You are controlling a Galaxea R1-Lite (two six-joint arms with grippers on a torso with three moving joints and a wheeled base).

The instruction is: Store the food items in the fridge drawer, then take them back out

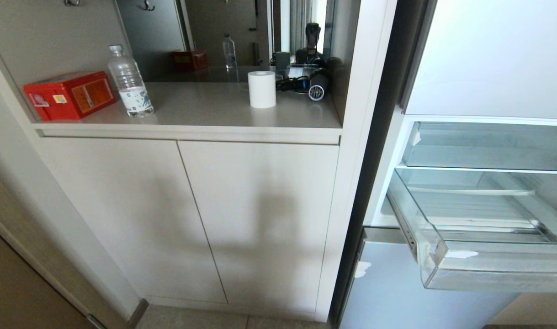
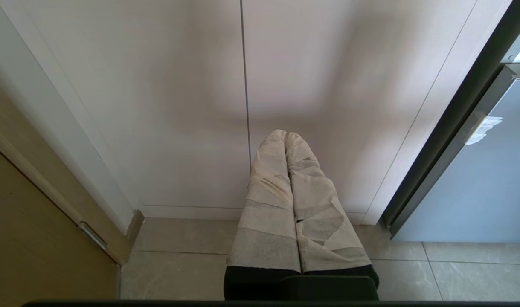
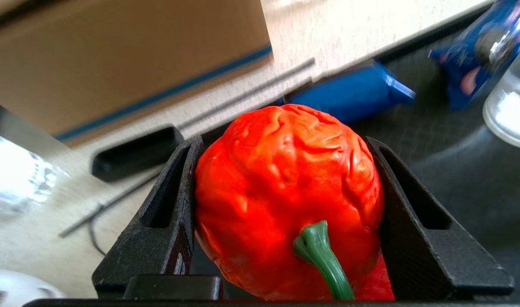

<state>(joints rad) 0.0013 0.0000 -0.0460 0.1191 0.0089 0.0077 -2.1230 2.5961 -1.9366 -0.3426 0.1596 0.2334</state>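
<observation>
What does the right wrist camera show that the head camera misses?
Only the right wrist view shows the right pincer clamped on the orange-red fruit with its green stem, above blue packets. Only the head view shows the fridge drawer pulled open, plus a counter with a water bottle, red box and paper roll. They share nothing I can make out.

A lived-in room, perhaps a hotel suite or small flat: a built-in cabinet (image 1: 191, 214) stands beside an open fridge (image 1: 484, 151). On its tabletop (image 1: 205, 109) sit a water bottle (image 1: 130, 82), a red tin (image 1: 69, 95), a paper roll (image 1: 262, 89) and a hair dryer (image 1: 318, 87), below a wall mirror (image 1: 223, 32).
</observation>
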